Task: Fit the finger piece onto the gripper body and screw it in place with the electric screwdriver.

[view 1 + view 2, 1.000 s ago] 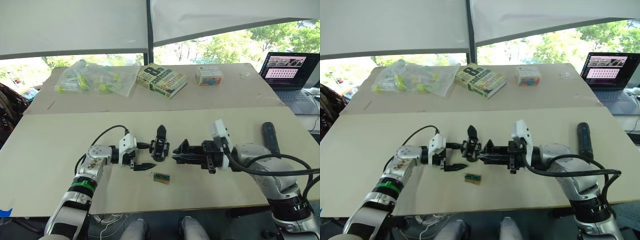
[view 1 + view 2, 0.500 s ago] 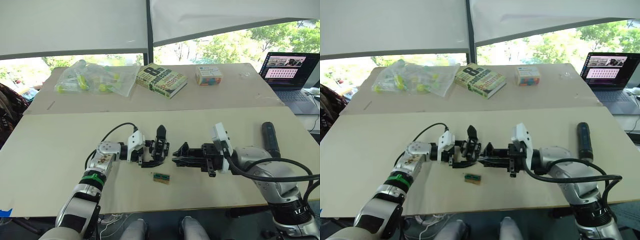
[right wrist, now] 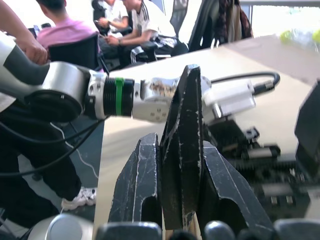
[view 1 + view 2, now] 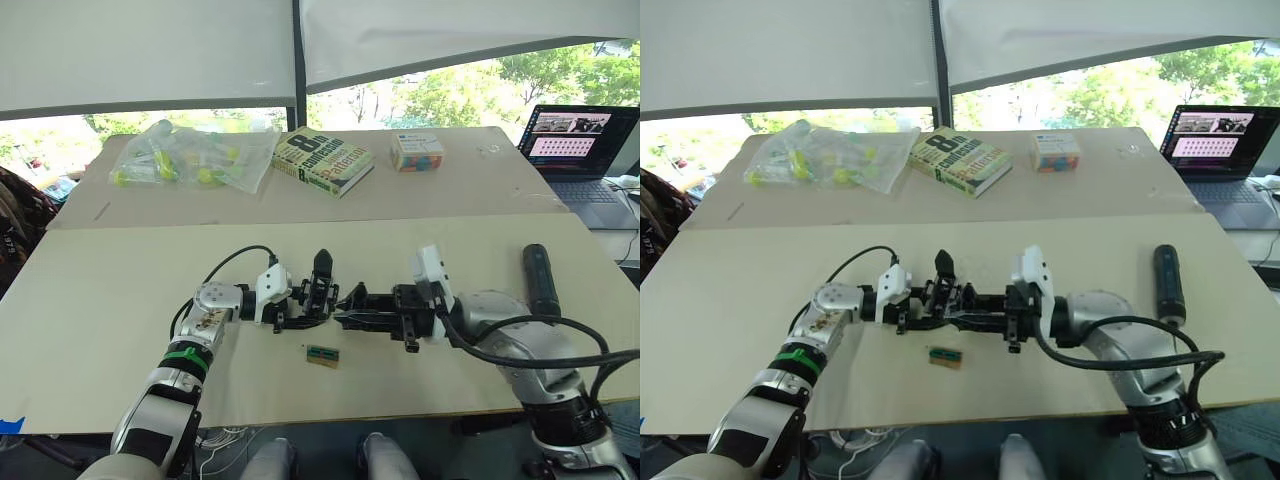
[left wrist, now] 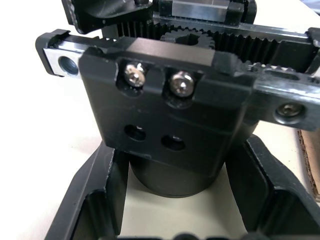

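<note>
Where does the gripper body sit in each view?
Left eye view: gripper body, centre, at the left end effector.
Right eye view: same spot.
Left wrist view: close up, straddled by that end effector.
Right wrist view: beyond the finger piece, at.
Shared landmark: left end effector.

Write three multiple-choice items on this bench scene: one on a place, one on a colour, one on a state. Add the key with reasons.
1. Where does the electric screwdriver lie?
A. on the table by the right arm
B. on the book
C. in the left end effector

2. What colour is the band on the left arm's wrist?
A. red
B. green
C. blue

3. What does the right end effector hold?
A. nothing
B. the screwdriver
C. the finger piece

Key: 1 A, it rests unheld beside that arm. 2 B, a green ring shows in the right wrist view. 3 C, a black wedge sits clamped between its fingers.
</note>
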Available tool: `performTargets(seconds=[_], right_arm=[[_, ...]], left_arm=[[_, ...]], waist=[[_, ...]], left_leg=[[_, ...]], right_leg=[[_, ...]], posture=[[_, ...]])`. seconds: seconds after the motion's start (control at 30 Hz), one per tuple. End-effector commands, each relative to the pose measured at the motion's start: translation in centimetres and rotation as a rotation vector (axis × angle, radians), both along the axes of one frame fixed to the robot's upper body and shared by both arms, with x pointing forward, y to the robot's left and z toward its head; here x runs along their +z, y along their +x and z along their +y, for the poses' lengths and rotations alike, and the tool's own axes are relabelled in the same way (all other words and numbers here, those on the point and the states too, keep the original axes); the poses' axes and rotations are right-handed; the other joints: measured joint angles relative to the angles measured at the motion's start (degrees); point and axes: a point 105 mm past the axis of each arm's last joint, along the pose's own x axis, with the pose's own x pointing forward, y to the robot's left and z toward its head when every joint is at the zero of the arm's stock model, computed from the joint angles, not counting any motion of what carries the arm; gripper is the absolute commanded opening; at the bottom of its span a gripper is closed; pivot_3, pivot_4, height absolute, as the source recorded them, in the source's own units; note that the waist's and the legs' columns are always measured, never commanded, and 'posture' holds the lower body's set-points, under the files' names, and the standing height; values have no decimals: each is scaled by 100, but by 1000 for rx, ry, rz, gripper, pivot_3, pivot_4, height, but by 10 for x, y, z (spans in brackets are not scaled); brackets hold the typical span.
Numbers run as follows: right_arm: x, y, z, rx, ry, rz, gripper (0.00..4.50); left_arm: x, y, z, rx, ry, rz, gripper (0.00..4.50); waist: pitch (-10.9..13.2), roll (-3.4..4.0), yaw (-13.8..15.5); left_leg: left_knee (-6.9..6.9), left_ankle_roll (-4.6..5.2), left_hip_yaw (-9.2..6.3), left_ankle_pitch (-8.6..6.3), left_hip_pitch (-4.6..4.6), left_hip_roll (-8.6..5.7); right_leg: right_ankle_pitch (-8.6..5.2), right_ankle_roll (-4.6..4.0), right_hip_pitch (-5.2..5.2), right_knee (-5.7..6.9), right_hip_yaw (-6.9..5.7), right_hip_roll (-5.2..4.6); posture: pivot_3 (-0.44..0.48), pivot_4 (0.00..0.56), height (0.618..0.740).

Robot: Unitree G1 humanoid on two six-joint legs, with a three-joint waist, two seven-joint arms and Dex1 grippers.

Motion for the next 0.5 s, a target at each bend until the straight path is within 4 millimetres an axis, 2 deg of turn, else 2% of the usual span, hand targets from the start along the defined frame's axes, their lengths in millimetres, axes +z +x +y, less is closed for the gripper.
performTargets(seconds=[0.03, 0.33, 0.5], right_arm=[[11, 6, 10, 7, 26, -105, 451], [2, 27, 39, 11, 26, -169, 451], [-6, 32, 47, 18, 2, -155, 451]], left_arm=[[-1, -3, -4, -8, 8, -3, 2293], [-6, -6, -2, -3, 23, 22, 2293], [-8, -7, -2, 1, 28, 32, 2293]], waist=[[0, 0, 0], [-1, 2, -7], [-1, 2, -4]], left_leg=[[0, 0, 0, 0, 0, 0], [0, -1, 0, 0, 2, 0], [0, -1, 0, 0, 3, -1]], right_leg=[[0, 0, 0, 1, 0, 0], [0, -1, -3, 4, 0, 3], [1, -1, -4, 5, 1, 2]], posture=[[0, 150, 737], [0, 150, 737], [0, 150, 737]])
